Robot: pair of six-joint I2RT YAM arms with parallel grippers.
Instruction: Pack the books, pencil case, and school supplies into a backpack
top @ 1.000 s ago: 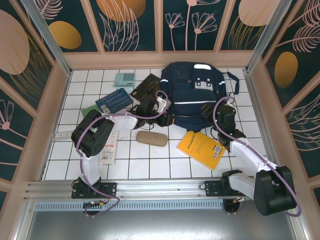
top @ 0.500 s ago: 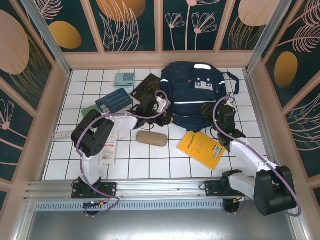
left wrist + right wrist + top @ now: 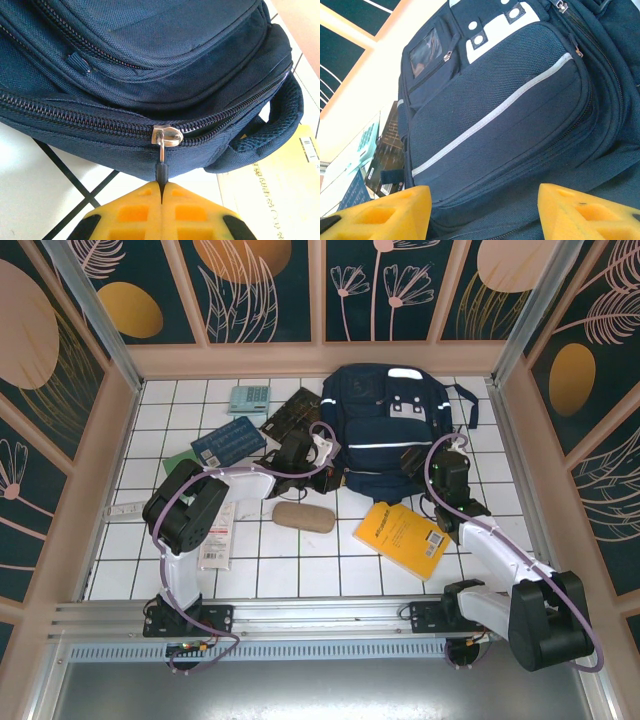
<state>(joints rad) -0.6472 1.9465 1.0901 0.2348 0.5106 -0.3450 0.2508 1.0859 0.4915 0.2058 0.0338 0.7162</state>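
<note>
Pinching, left: my left gripper (image 3: 161, 189) has its yellow fingers pressed flat together on the dark tab of the zipper pull (image 3: 165, 137), at the near edge of the backpack (image 3: 150, 45).
Right: my right gripper (image 3: 482, 200) stands partly open and holds nothing; its fingers point at the backpack's front pocket, and I can't tell whether they touch.
Change: from above, both arms, the backpack and every loose item sit as they did a second ago.
Backpack: flat at the far centre of the table (image 3: 300, 575).
Edges: the yellow book (image 3: 405, 537) lies just beside the backpack's near right corner, the black book (image 3: 295, 410) just beside its left side, and the pencil case (image 3: 304, 517) near my left forearm.
Room: bare tiles along the near row, in front of the pencil case.
</note>
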